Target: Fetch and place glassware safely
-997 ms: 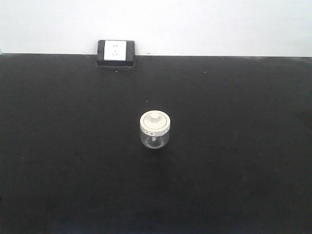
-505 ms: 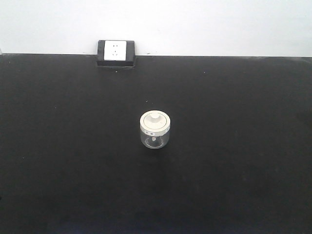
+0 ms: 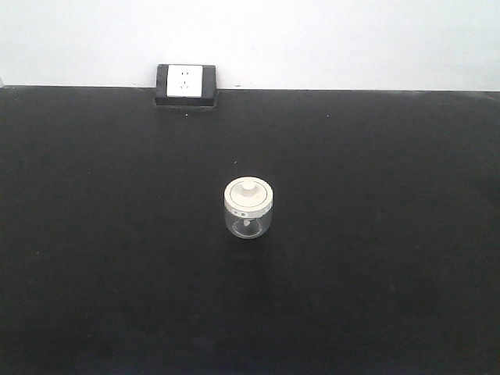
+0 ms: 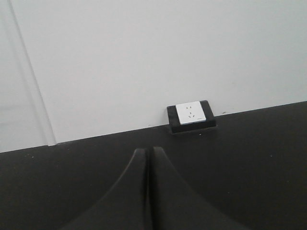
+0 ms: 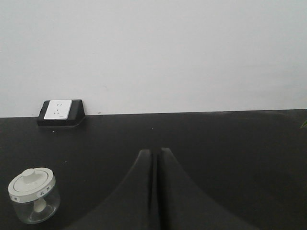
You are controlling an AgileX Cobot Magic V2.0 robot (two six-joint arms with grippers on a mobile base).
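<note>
A small squat clear glass jar [image 3: 248, 209] with a cream-white knobbed lid stands upright in the middle of the black table [image 3: 375, 234]. It also shows at the lower left of the right wrist view [image 5: 33, 196]. My right gripper [image 5: 155, 152] is shut and empty, to the right of the jar and apart from it. My left gripper [image 4: 147, 152] is shut and empty, facing the back wall; the jar is out of its view. Neither gripper shows in the front view.
A white socket in a black block [image 3: 186, 84] sits at the table's back edge against the white wall; it also shows in the left wrist view [image 4: 191, 114] and the right wrist view [image 5: 59, 111]. A green speck [image 5: 304, 123] shows at the right edge.
</note>
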